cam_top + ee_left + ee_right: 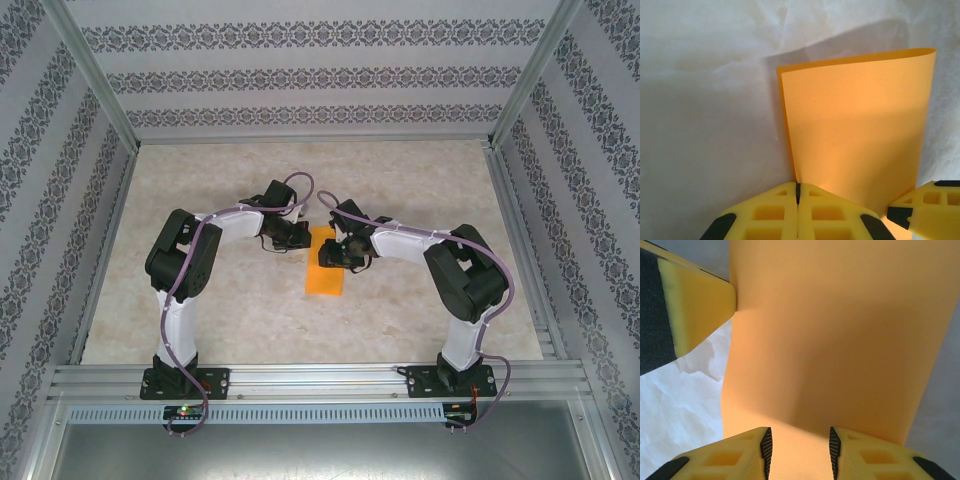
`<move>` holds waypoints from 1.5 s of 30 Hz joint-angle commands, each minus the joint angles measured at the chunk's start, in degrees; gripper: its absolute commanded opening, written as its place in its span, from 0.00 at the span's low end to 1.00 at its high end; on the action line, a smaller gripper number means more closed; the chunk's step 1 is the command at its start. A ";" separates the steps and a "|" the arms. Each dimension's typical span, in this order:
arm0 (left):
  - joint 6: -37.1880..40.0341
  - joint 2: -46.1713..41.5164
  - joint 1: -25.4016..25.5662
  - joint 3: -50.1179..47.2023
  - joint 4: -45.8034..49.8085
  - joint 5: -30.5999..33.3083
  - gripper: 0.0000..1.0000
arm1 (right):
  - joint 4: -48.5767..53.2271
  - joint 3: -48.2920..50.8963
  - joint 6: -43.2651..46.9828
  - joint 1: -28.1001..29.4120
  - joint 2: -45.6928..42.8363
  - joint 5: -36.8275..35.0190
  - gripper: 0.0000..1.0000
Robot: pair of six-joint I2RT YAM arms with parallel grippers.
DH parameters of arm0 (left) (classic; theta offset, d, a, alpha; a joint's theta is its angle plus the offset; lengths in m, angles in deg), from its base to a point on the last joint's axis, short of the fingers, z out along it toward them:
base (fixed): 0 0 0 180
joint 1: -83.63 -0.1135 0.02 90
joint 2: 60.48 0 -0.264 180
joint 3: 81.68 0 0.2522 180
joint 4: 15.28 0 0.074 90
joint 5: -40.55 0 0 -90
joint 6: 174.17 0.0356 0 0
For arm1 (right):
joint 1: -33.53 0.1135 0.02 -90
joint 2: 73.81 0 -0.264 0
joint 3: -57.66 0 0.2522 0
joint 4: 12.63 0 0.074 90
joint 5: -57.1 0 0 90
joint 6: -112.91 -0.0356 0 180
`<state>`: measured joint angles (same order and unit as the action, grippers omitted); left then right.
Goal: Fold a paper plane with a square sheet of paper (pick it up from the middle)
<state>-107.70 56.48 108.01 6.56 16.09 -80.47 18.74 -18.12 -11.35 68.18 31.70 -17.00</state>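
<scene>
Scene: two robot arms reach inward over a pale marbled table (pixel 240 320), and their claws meet at one orange sheet near its middle.
Task's thing: the square sheet of paper (pixel 324 270) is bright orange and is doubled over into a long strip. It lies between the two claws, its far end beside them and its near end pointing towards the arm bases.
Fold state: in the left wrist view the upper layer curves over at the right edge and is not pressed flat. The fold looks soft, with no sharp crease yet.
Left claw: the left gripper (pixel 797 212) has its yellow fingers pressed together, and the sheet's left edge runs straight into the seam between them. It appears to be nipping that edge.
Right claw: the right gripper (pixel 797 450) has its fingers partly apart, and the orange surface passes through the gap and spreads out ahead of it.
Likely reason: the left pinch seems meant to keep the layers aligned, while the right claw stands over the sheet ready to press or smooth the fold.
Paper to claws: the sheet touches the left claw at its side edge. The right claw sits over its width from the opposite side, just beside the left.
</scene>
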 commanded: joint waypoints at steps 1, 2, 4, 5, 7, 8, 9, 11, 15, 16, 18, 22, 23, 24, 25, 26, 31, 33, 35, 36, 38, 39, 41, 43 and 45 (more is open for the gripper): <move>2.46 2.60 0.10 0.76 3.50 2.35 0.07 | 1.28 -0.74 0.76 0.46 0.83 -0.36 0.38; 2.67 2.80 0.06 0.76 3.64 2.58 0.07 | 1.38 -0.73 0.75 0.49 1.00 -0.35 0.38; 2.76 3.13 0.07 0.76 3.71 2.55 0.07 | 1.54 -0.69 0.72 0.58 1.27 -0.44 0.38; 2.88 3.26 0.10 0.78 3.76 2.76 0.07 | 1.51 -0.72 0.78 0.59 1.42 -0.43 0.38; 2.96 3.48 0.08 0.84 3.83 2.85 0.07 | 1.87 -0.80 0.85 0.76 1.69 -0.64 0.37; 2.96 3.61 0.16 0.84 3.76 2.88 0.07 | 2.16 -0.91 1.08 0.81 1.88 -0.77 0.38; 2.97 3.70 0.17 0.84 3.75 2.90 0.08 | 2.37 -0.91 1.19 0.84 1.97 -1.01 0.38; 3.06 3.79 0.17 0.84 3.80 3.03 0.08 | 3.08 -0.91 1.48 0.90 2.40 -1.44 0.38; 3.27 3.83 0.09 1.18 4.09 3.09 0.08 | 4.24 -0.90 2.17 1.12 3.06 -2.16 0.38; 3.27 3.79 0.10 1.28 4.19 3.24 0.08 | 4.45 -0.94 2.43 1.20 3.19 -2.17 0.38; 3.30 3.73 0.07 1.61 4.27 3.25 0.09 | 4.91 -0.91 2.61 1.35 3.29 -2.53 0.38; 3.05 4.07 0.10 2.25 4.45 3.27 0.08 | 3.77 -0.48 2.51 1.52 2.62 -2.11 0.38; 3.05 4.23 0.11 2.34 4.44 3.45 0.08 | 3.62 -0.62 2.51 1.53 2.33 -1.89 0.38; 3.18 4.34 0.13 2.42 4.61 3.59 0.08 | 3.43 -0.80 2.41 1.55 2.01 -1.77 0.38; 3.30 4.43 0.10 2.50 4.76 3.76 0.08 | 3.23 -0.91 2.29 1.50 1.56 -1.51 0.38; 3.44 4.49 0.06 2.60 5.01 4.01 0.08 | 3.07 -1.12 2.11 1.51 1.01 -1.38 0.38; 4.19 4.65 0.06 3.02 5.99 5.41 0.08 | 0.72 -0.69 0.21 1.25 -1.85 0.47 0.39; 4.35 4.67 0.05 3.14 6.04 5.54 0.08 | 0.08 -0.44 -0.72 1.26 -2.31 1.21 0.39; 4.36 4.76 0.12 3.29 6.19 5.74 0.08 | -1.45 0.24 -1.78 1.32 -2.78 2.37 0.39; 4.48 4.78 0.11 3.38 6.34 6.06 0.08 | -2.26 0.68 -2.47 1.37 -2.98 2.89 0.39; 4.82 4.83 0.09 3.65 6.80 6.54 0.08 | -3.01 1.24 -3.23 1.47 -3.27 3.19 0.39; 4.98 4.84 0.07 3.66 6.83 6.64 0.08 | -3.14 1.37 -3.44 1.55 -3.29 3.41 0.40; 5.03 5.00 0.05 3.66 6.83 6.59 0.08 | -3.26 1.58 -3.70 1.68 -2.95 3.84 0.39; 5.17 5.17 0.09 3.66 7.00 6.93 0.08 | -4.25 2.12 -4.47 1.95 -2.86 4.48 0.39; 5.45 5.12 0.05 3.49 7.18 7.46 0.08 | -4.93 2.56 -5.09 2.24 -2.86 5.05 0.39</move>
<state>-104.09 58.19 108.01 10.23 20.88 -79.45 15.41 -16.85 -14.69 69.52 30.06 -13.72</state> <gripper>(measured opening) 0.081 0.392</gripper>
